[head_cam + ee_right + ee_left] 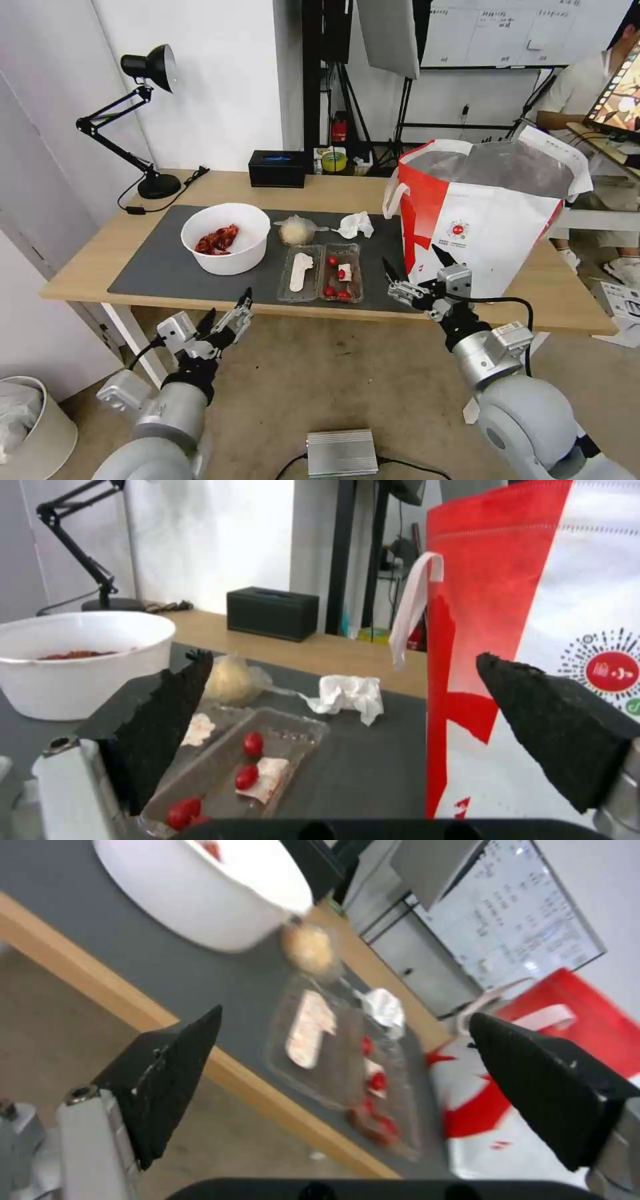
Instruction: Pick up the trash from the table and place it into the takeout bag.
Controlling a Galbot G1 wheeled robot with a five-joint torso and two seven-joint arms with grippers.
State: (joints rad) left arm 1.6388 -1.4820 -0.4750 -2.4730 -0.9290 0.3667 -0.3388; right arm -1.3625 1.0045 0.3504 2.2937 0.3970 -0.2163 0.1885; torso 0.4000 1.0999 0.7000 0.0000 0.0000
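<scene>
On the dark mat (pixel 160 267) of the table (pixel 93 263) lies the trash: a white bowl (pixel 225 238) with red scraps, a clear bag with a beige lump (pixel 297 230), a crumpled tissue (pixel 355 225) and a clear hinged tray (pixel 321 272) with red bits. The takeout bag (pixel 480 213) stands open at the mat's right end. My left gripper (pixel 229 308) hovers open just off the table's front edge, above its surface, in front of the bowl (pixel 200 905) and tray (pixel 340 1060). My right gripper (pixel 411 259) is open between the tray (pixel 247 765) and the takeout bag (pixel 533 605), holding nothing.
A black desk lamp (pixel 143 120) stands at the back left, a black box (pixel 277 168) and a tape roll (pixel 333 160) at the back middle. On the floor are a silver box (pixel 341 453) and a white bin (pixel 27 427).
</scene>
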